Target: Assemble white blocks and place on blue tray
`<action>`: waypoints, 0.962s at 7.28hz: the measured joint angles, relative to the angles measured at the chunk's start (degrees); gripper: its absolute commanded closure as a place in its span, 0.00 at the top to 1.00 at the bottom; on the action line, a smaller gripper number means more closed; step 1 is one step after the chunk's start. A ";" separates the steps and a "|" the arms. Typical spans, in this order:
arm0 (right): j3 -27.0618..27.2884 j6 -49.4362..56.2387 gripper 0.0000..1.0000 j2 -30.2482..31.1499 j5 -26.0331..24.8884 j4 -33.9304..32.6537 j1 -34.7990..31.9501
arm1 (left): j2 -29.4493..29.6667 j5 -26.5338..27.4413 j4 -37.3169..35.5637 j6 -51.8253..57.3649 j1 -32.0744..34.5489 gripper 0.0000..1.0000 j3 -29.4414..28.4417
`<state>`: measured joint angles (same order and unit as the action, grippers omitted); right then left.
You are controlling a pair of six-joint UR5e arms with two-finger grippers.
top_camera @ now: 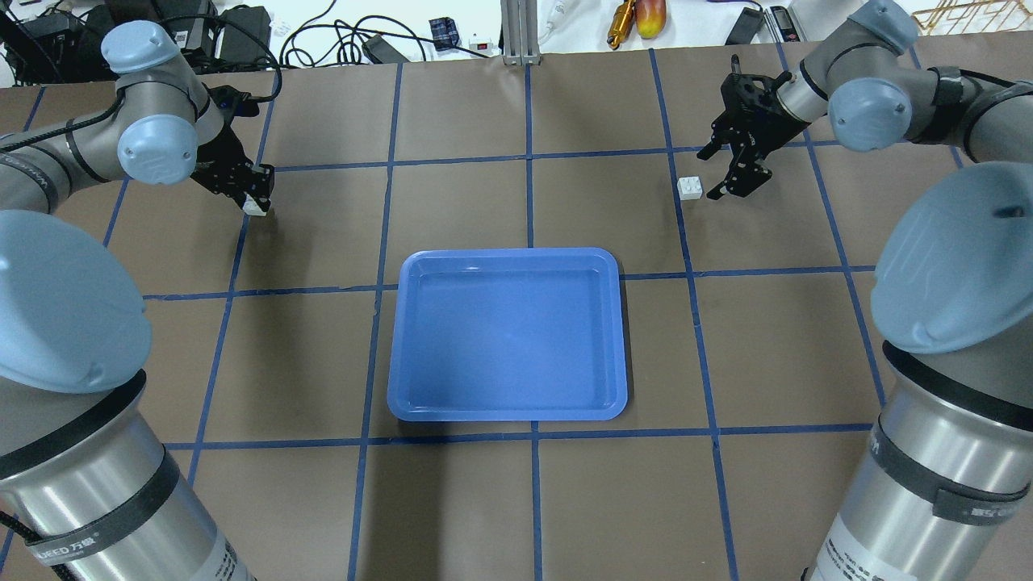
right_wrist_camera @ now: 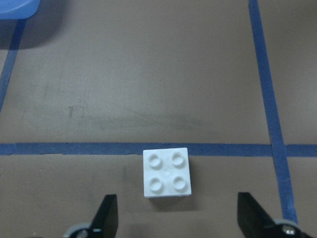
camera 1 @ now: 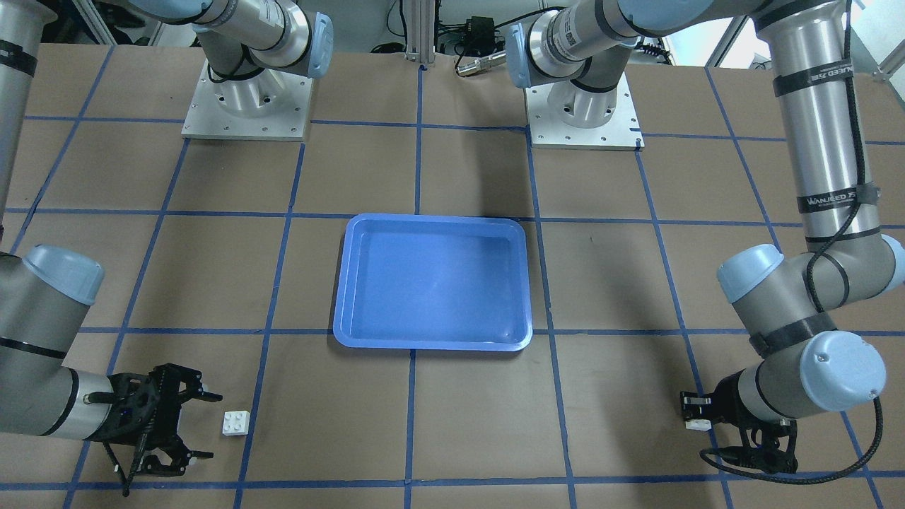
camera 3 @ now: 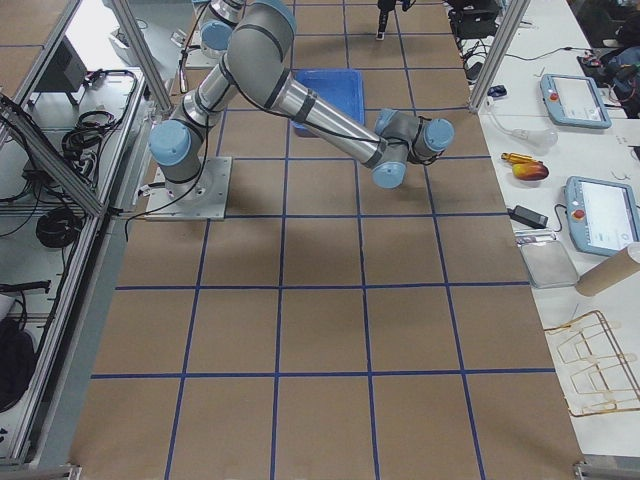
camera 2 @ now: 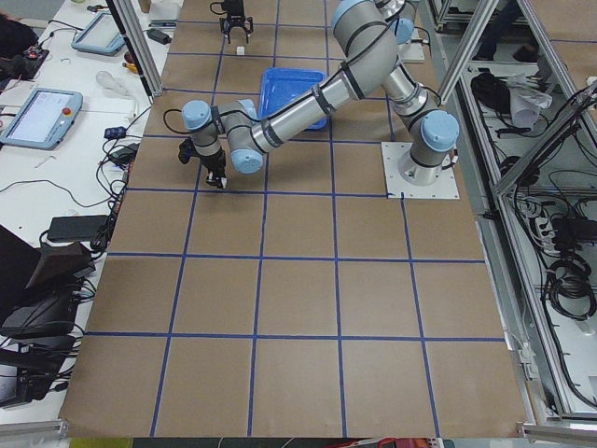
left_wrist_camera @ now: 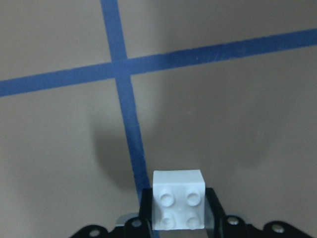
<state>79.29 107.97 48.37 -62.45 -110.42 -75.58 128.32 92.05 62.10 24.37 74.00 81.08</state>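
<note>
Left tool (top_camera: 257, 194): I have it closed narrow on one white block (left_wrist_camera: 178, 199), studs facing the wrist camera. It sits low at the far left of the surface (top_camera: 516, 500). I cannot tell whether the block is lifted or resting.

Right tool (top_camera: 707, 175): spread wide and holding nothing, low at the far right.

Loose white block (right_wrist_camera: 166, 172): it lies studs up on the surface just ahead of the right tool's fingertips (right_wrist_camera: 106, 218). It is centred on the gap but not yet between them, and its far edge meets a blue tape line (right_wrist_camera: 74, 148).

Blue tray (top_camera: 507, 339): in the middle of the surface, nearer the robot than both tools and well apart from each. No block is in it.

Done so far: by my reading, one block is gripped and the second is lined up for a grasp.

Left to do: close the right tool on the loose block, bring the two blocks together, press one onto the other's studs and set the pair in the tray.

Around: the tape grid, the arms' base plates (camera 1: 247, 109) on the near side, and cables and tools beyond the far edge.

In the way: I see nothing but the loose block lying between either tool and the tray. I judge the tray's raised rim to be the one thing to clear when placing.
</note>
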 measured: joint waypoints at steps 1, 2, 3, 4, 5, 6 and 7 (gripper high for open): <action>0.07 -0.08 0.86 -0.24 -0.01 0.10 -0.06 | -1.83 0.07 1.39 -0.54 1.45 0.09 0.35; 0.15 -0.11 0.86 -0.28 -0.22 0.23 -0.21 | -3.88 0.14 2.93 -2.33 3.71 0.09 1.07; 0.27 -0.07 0.85 -0.27 -0.54 0.32 -0.34 | -6.06 0.08 3.56 -5.39 6.62 0.09 2.34; 0.49 0.05 0.81 -0.25 -0.73 0.33 -0.45 | -8.24 -0.19 3.72 -8.87 9.63 0.09 3.74; 0.71 0.10 0.52 -0.23 -0.79 0.31 -0.60 | -10.11 -0.43 3.78 -12.32 12.46 0.09 5.08; 0.81 0.23 0.50 -0.23 -0.78 0.11 -0.86 | -11.73 -0.60 3.74 -14.78 15.09 0.09 6.84; 0.84 0.49 0.18 -0.25 -0.72 -0.28 -1.08 | -13.23 -1.43 3.64 -16.71 17.15 0.09 8.94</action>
<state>80.12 108.47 48.11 -63.17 -110.70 -76.67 115.09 90.63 65.74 7.67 91.16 90.02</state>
